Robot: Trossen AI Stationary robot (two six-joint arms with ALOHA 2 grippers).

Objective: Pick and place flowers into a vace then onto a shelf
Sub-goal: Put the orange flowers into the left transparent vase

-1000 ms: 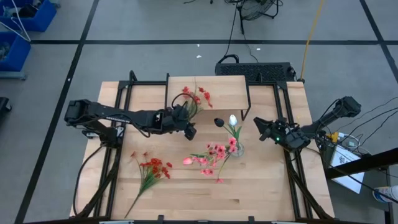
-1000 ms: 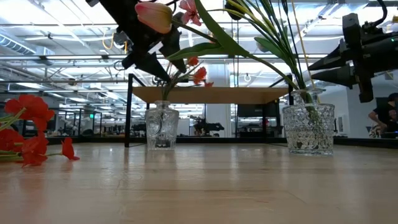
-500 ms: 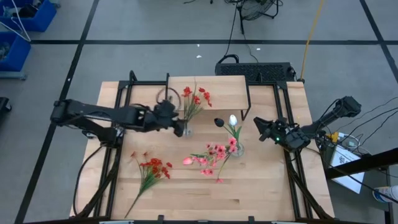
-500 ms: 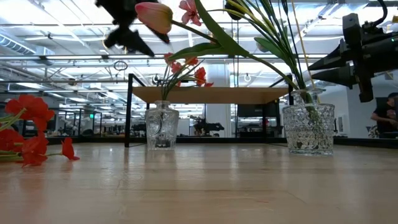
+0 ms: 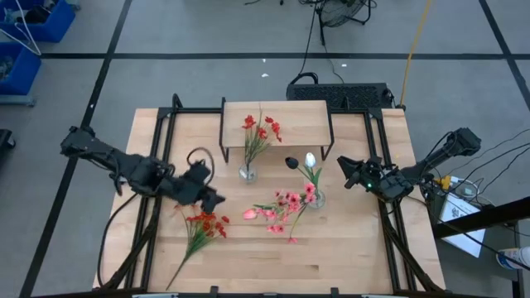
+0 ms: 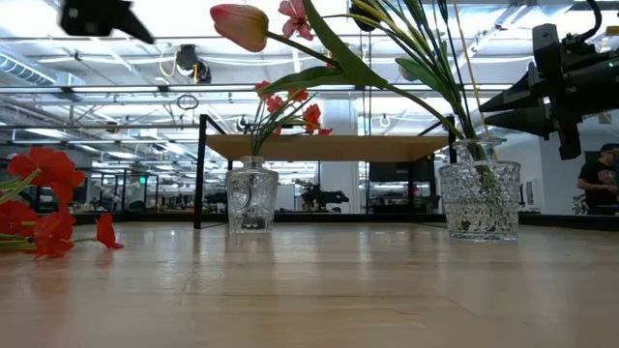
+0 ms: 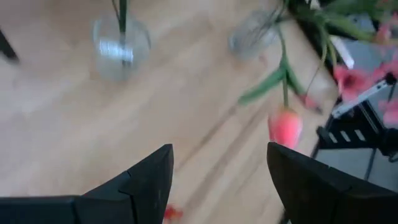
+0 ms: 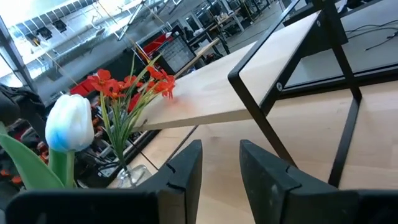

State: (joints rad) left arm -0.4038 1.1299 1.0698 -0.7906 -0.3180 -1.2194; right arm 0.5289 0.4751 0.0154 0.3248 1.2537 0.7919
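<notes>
the left gripper (image 5: 214,199) hangs released and empty over the table (image 5: 348,248), near its left edge, just above the loose red flowers (image 5: 201,228) lying by the front left corner. one glass vase (image 5: 247,173) with red blossoms (image 5: 258,128) stands just before the shelf (image 5: 276,121) at the back edge. the right gripper (image 5: 344,165) waits near the right edge, fingers narrowly apart, holding nothing.

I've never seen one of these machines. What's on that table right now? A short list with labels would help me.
Left gripper: open, empty, above the loose red flowers lying on the table
Right gripper: waiting at the table's right side, holding nothing, fingers slightly apart
Small vase: in front of the shelf, holds a red spray
Large vase: holds pink blossoms and a white tulip
Shelf: at the table's far edge, no vase on it yet
</notes>
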